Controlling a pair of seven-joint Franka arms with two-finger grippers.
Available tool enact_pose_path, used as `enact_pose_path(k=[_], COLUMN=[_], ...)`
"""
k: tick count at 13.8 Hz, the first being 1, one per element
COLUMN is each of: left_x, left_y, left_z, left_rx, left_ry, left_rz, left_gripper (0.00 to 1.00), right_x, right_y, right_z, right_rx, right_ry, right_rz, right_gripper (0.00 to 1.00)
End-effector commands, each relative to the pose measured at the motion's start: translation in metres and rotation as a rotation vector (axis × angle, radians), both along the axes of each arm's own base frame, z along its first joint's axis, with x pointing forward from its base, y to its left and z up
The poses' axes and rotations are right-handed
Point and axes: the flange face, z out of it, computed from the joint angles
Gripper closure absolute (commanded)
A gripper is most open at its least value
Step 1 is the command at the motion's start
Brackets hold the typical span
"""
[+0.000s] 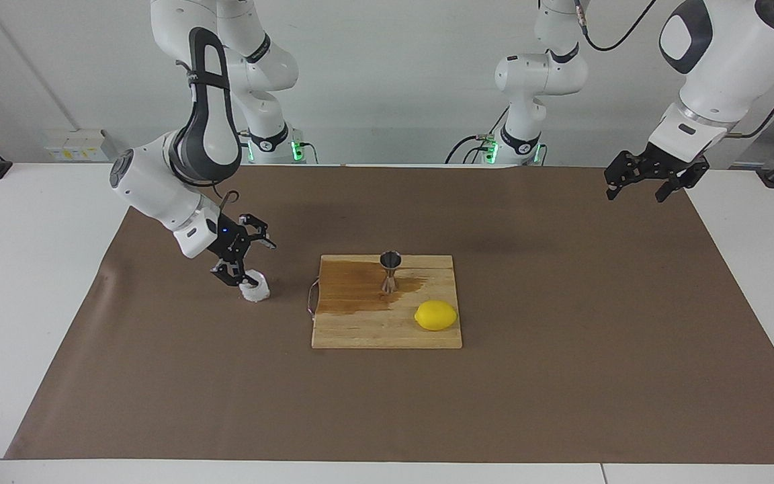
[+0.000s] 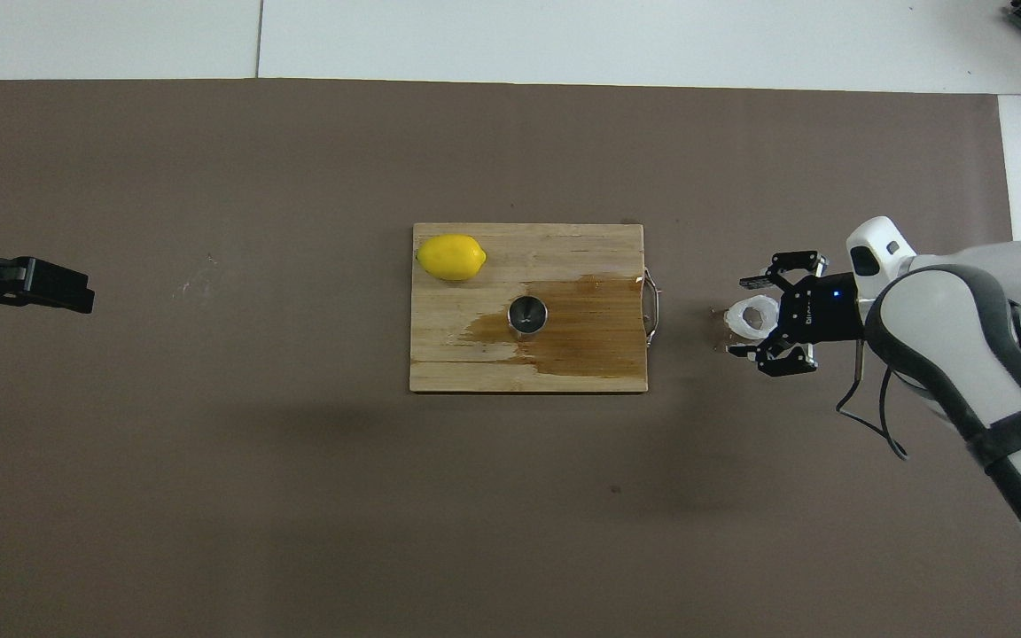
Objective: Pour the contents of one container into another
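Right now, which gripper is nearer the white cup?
Right. The right gripper is open just above the white cup, which stands on the brown mat beside the cutting board. The left gripper waits open, raised over the mat's left side at the left arm's end.
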Motion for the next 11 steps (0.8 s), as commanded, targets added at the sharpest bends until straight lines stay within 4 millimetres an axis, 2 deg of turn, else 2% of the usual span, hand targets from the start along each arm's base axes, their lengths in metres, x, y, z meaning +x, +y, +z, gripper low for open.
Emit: enact_pose_path(k=[1, 5, 7, 11], left_x=[-0.009, -0.009, -0.009, -0.009], left_y=[0.003, 0.003, 0.003, 0.003], left_z=[0.001, 0.001, 0.001, 0.001], left_rx=[-0.002, -0.002, -0.002, -0.002], left_ry=[0.0, 0.0, 0.0, 0.0], left_rz=[0.005, 0.006, 0.004, 0.005], left_gripper=[0.0, 0.0, 0.0, 0.0], right_x=[0.003, -0.016, -0.022, -0.027], right_y=[-0.008, 0.001, 0.032, 0.03], right_z=[0.028, 0.076, 0.088, 0.098], right_rx=[-0.071, -0.251, -0.318, -0.394], right_ry=[0.017, 0.112, 0.193, 0.32], right_rz=[-0.064, -0.201, -0.313, -0.601], right_gripper=[0.0, 0.0, 0.0, 0.0])
